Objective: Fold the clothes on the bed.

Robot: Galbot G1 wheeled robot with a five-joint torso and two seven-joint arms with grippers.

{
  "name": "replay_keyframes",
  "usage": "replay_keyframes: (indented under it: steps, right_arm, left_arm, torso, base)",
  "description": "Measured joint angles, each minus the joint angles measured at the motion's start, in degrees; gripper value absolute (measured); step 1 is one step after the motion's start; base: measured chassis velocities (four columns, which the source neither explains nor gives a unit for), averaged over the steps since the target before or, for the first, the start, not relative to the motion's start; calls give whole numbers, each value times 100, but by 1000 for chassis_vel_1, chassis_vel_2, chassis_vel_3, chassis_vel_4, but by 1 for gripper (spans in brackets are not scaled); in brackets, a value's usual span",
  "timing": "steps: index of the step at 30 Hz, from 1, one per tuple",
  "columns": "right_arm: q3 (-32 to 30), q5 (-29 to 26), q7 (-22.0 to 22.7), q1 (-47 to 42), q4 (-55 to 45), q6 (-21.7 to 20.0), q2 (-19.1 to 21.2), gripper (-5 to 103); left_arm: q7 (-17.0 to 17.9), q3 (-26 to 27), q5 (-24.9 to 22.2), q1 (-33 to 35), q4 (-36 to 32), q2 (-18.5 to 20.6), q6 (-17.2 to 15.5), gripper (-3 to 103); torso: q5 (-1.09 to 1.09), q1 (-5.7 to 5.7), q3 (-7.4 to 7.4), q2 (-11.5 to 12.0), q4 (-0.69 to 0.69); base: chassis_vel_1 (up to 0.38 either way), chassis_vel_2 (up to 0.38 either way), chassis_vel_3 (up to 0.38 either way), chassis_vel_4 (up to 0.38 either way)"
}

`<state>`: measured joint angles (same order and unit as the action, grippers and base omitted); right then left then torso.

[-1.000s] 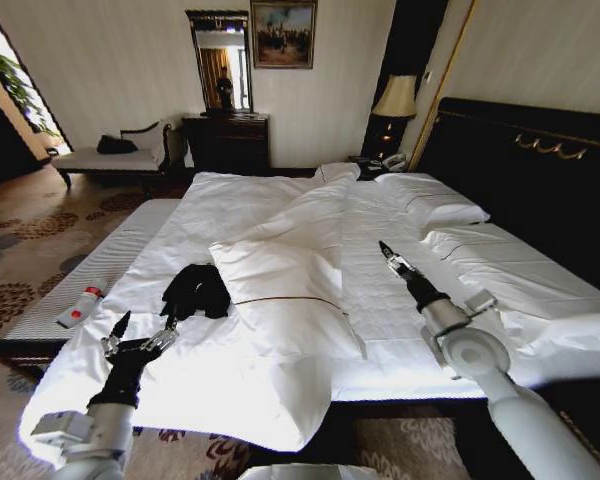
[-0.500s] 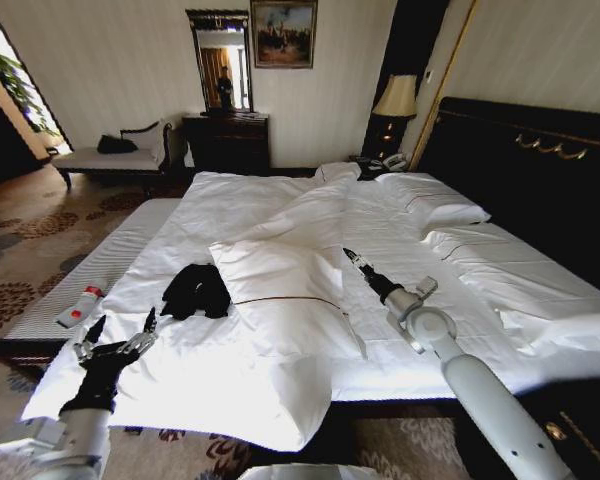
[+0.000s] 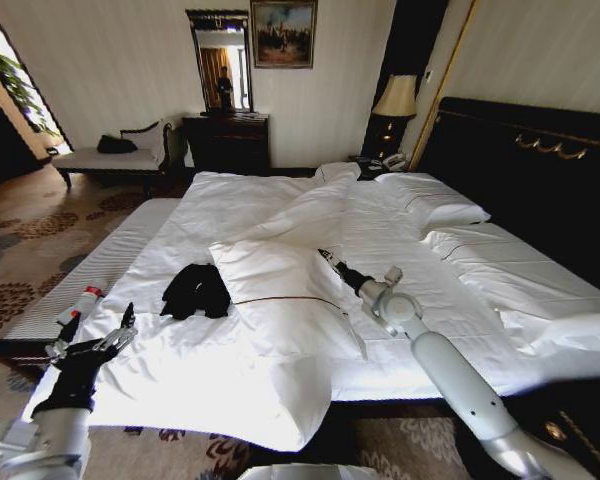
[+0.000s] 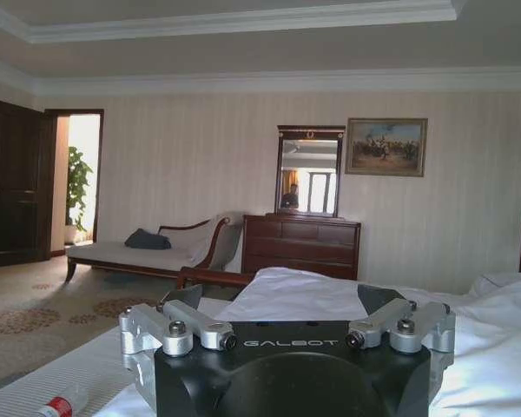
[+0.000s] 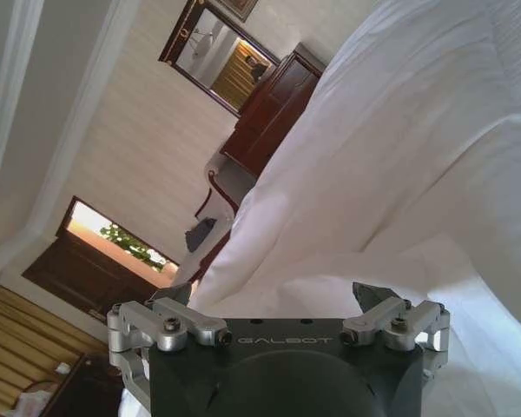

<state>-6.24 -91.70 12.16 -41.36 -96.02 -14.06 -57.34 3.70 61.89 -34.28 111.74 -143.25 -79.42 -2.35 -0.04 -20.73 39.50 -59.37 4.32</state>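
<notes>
Two sets of fingers are seen spread apart with nothing held between them. The left gripper [image 3: 92, 336] is placed at the lower left of the head view, above the near left edge of the duvet [image 3: 230, 390], its fingers [image 3: 126, 322] splayed wide; in the left wrist view the same gripper [image 4: 286, 323] is shown with both fingers parted and bare. The right gripper [image 3: 327, 256] is set just right of the centre of the head view, over a white pillow [image 3: 280, 275], at the end of a long pale arm [image 3: 450, 370] stretched up from the lower right; in the right wrist view its fingers [image 5: 378, 300] are likewise parted above white bedding.

The black T-shirt [image 3: 196, 290] is found crumpled in a small heap on the bed [image 3: 500, 270], left of centre in the head view, just beside the left edge of the pillow and well apart from both grippers. It is not touched by either.

A red-and-white bottle [image 3: 81, 302] is laid on the striped bench at the far left. A dark headboard [image 3: 540, 190] is seen at the upper right, and a chaise [image 3: 115, 155], a dresser [image 3: 227, 143] and a mirror [image 3: 220, 62] stand along the back wall.
</notes>
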Motion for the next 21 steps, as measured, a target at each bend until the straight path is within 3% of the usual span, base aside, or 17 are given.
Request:
replay_keyframes:
  steps: [8,21]
  right_arm:
    - [329,302,98,315,493,-55,-268,100]
    - [694,280,127,681,725,-157,-567,101]
  left_arm:
    - [22,25,-30,-31,1,-16,-50,100]
    - [28,92,-28,-4,1,-20,-52,100]
  torso:
    - [1,0,0,0,2]
    - [0,0,0,0,2]
  base:
    - [0,0,0,0]
    - [0,0,0,0]
